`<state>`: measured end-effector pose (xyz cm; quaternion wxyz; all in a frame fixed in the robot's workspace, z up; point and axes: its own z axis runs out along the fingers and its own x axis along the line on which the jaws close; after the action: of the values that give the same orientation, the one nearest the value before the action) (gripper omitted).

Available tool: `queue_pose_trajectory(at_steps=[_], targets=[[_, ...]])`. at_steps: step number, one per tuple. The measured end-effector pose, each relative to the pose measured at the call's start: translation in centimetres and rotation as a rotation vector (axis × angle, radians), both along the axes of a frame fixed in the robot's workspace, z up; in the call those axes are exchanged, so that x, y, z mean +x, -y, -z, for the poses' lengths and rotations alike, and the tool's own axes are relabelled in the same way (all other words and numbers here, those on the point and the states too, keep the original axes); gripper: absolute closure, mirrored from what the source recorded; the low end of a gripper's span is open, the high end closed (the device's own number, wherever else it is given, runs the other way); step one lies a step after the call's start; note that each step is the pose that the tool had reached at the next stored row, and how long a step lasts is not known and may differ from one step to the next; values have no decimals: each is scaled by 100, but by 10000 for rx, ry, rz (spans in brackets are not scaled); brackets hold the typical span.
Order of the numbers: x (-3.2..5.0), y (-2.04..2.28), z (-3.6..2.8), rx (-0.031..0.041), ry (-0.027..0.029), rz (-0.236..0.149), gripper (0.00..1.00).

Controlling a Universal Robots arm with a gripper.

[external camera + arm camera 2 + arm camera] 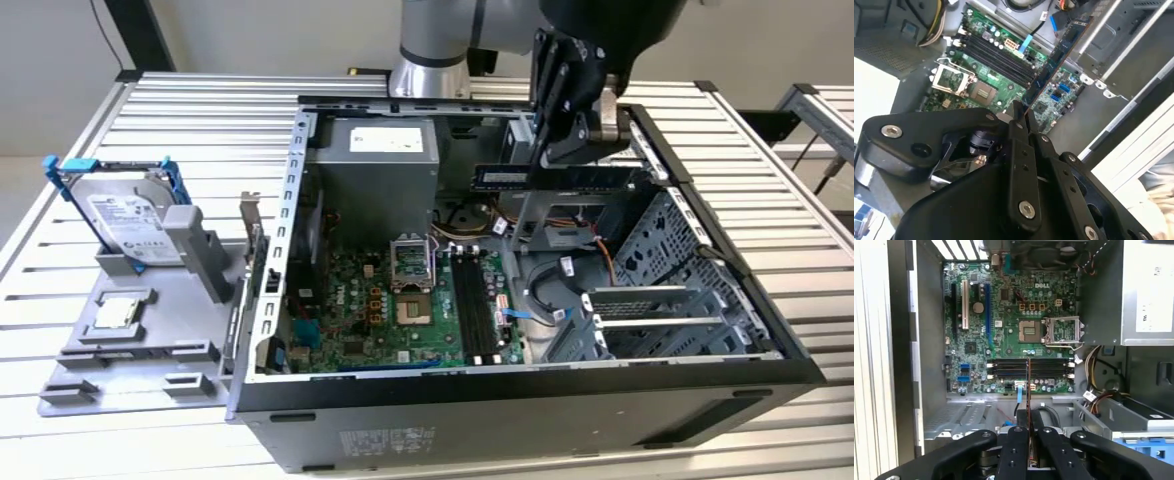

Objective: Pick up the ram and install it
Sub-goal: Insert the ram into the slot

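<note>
**Ram held in the air above the open computer**

A desk (200, 100) of pale metal slats carries a computer case (534, 410) that lies on its side with the cover off. Near the front, at the exterior view's left, a grey tray (134, 350) holds a small square processor chip (118, 312) and, behind it, a hard drive (127, 215) standing in a blue bracket. Inside the case lies the green motherboard (360, 310) with its long black memory slots (474, 300). Farther back, over the metal drive cage, hangs the end effector (581, 158). Its two fingers are pinching the ram (514, 177), which is in the air and touches nothing else. The grip sits near the middle of the stick.

I judge the ram to be light and stiff, but thin and fragile, with smooth faces that could slip. A good hold is on the two flat faces, away from the contact edge.
</note>
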<state>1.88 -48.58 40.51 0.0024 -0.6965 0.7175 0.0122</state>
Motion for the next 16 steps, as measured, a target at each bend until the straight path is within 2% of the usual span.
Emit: queue_pose_trajectory(at_steps=[5,8,10,16], targets=[[0,-225,0,0,0,0,100],[0,-336,0,0,-1,0,100],[0,-392,0,1,0,1,100],[0,-392,0,-1,-5,-82,100]])
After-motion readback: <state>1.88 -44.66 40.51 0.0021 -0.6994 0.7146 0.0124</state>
